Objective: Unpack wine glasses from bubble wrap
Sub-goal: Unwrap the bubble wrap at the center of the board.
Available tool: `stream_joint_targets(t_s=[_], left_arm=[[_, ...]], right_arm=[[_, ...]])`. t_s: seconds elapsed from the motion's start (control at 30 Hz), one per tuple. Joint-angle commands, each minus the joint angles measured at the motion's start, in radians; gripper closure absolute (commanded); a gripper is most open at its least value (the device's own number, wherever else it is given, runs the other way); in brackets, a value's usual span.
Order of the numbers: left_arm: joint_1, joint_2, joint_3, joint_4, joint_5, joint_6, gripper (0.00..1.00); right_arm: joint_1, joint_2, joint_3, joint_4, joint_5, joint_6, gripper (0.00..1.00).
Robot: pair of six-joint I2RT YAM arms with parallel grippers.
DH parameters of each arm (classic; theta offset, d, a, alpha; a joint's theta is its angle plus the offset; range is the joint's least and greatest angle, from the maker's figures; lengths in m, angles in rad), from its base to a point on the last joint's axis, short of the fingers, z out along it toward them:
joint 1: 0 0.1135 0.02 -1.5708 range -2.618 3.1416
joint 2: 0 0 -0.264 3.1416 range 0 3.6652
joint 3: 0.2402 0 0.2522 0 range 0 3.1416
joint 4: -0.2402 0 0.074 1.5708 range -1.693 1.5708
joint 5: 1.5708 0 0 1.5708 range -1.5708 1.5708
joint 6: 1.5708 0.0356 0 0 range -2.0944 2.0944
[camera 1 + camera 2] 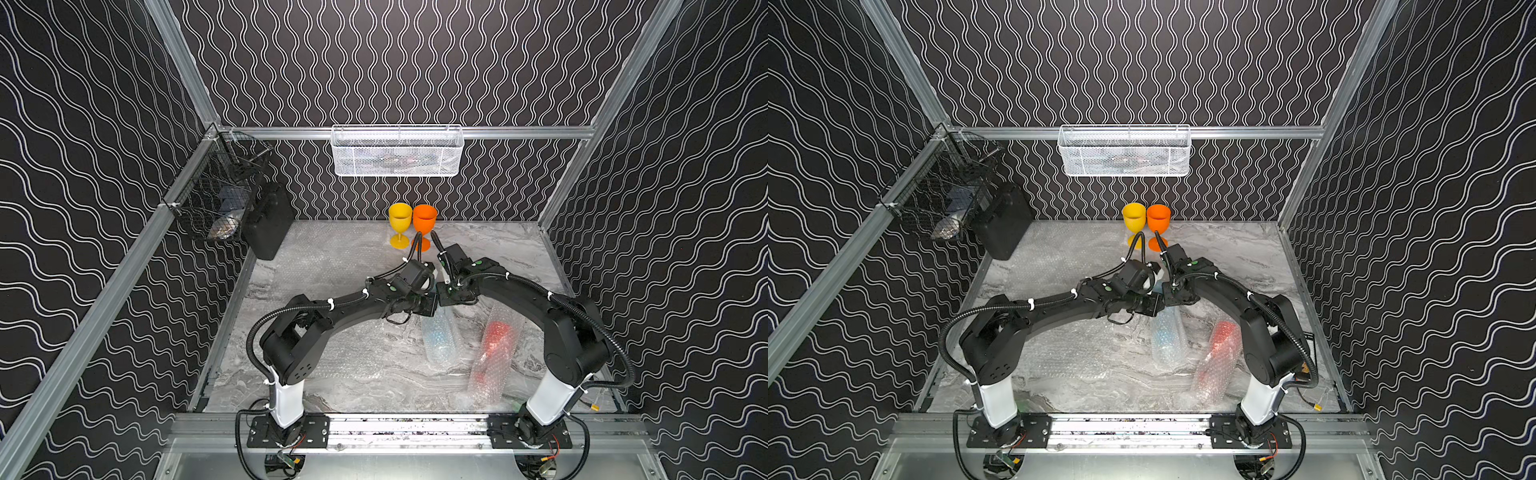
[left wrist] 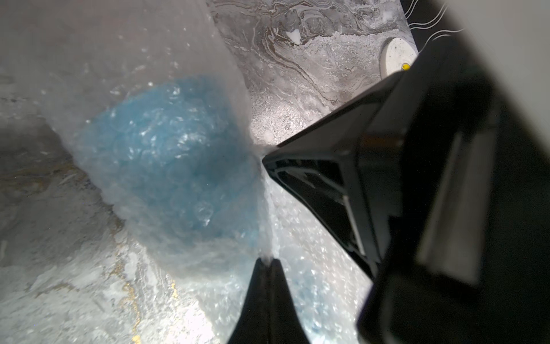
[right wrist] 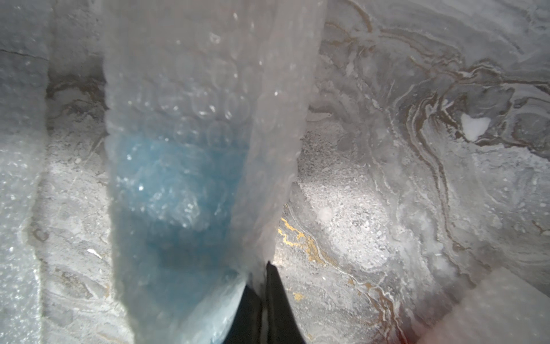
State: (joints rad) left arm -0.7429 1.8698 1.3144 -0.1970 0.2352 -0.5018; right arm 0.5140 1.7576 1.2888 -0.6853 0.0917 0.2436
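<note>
Two glasses are out already: in both top views the yellow glass and orange glass stand upright side by side at the back of the table, and flat sheets of spent wrap lie on the robot's left half. Two are left. The red tube lies untouched on the robot's right side. The blue tube slants up to where the left arm and right arm meet mid-table, with the fingertips hidden there. In the left wrist view, the left gripper has its jaws pinched tight on a thin edge of the blue tube's wrap, and the light blue glass shows through just beside it. The right gripper nips the same edge a little further along. The right wrist view confirms this: its jaws are closed flat on the wrap edge, and the tube hangs away toward the table with blue inside. Judged step: opening the third wrap. The next move likely calls for drawing the two pinches apart to unroll the sheet, slowly, so the glass does not tumble out.
</note>
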Motion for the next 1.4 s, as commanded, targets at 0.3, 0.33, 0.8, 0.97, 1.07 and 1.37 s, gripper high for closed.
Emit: stream_joint_targets(t_s=[0.3,0.33,0.8,0.97,1.07,1.37], left_arm=[[-0.001,-0.029,-0.002,-0.03,-0.04,0.009,1.0],[-0.001,-0.03,-0.003,-0.031,-0.044,0.011,1.0],[0.014,-0.042,-0.039,-0.05,-0.102,0.034,1.0],[0.028,-0.063,-0.082,-0.02,-0.105,0.029,1.0],[0.034,-0.059,-0.082,-0.02,-0.106,0.032,1.0],[0.042,-0.067,-0.093,-0.022,-0.116,0.034,1.0]], right_arm=[[-0.013,-0.016,-0.009,0.023,-0.001,0.008,0.97],[-0.013,-0.016,-0.009,0.023,-0.002,0.008,0.97],[-0.023,-0.012,-0.013,0.028,0.009,0.011,0.98],[-0.026,-0.014,-0.013,0.027,0.01,0.014,0.99],[-0.029,-0.023,-0.021,0.03,0.014,0.016,0.99],[-0.047,-0.035,-0.026,0.035,0.008,0.018,0.99]])
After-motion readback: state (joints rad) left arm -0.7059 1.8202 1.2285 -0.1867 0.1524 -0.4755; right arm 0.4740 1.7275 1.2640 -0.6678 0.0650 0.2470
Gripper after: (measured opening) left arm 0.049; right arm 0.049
